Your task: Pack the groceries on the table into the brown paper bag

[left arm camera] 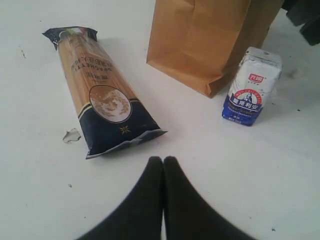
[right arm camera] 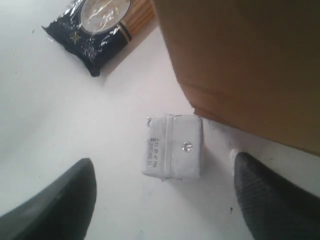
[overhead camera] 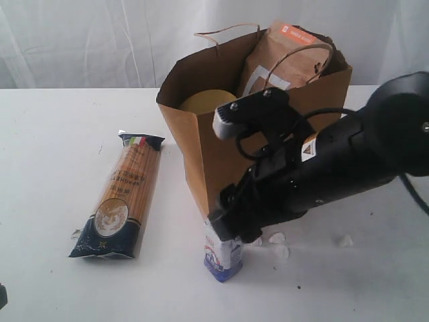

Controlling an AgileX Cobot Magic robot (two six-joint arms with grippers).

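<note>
Nearest, with left claw [left arm camera: 163,165] pressed shut over the counter [left arm camera: 240,165]. Hovering with right claw [right arm camera: 162,165] spread wide, empty, above upright small blue-white carton [overhead camera: 224,258]; spaghetti packet [overhead camera: 124,194] flat, well apart; behind, just beside carton, brown paper bag [overhead camera: 201,134].

Small carton [right arm camera: 175,146] below parted jaws, just beside brown paper bag [right arm camera: 240,60]

One brown paper bag [overhead camera: 194,141] stands on the single table [overhead camera: 53,134], with one brown orange-labelled pouch [overhead camera: 285,57] showing inside on the right and one round yellow lid [overhead camera: 204,102] on the left. Outside are one spaghetti packet [overhead camera: 124,194] to the left, one small blue-white carton [overhead camera: 223,261] in front, and at least three small white lumps [overhead camera: 282,251] right of the carton.
</note>
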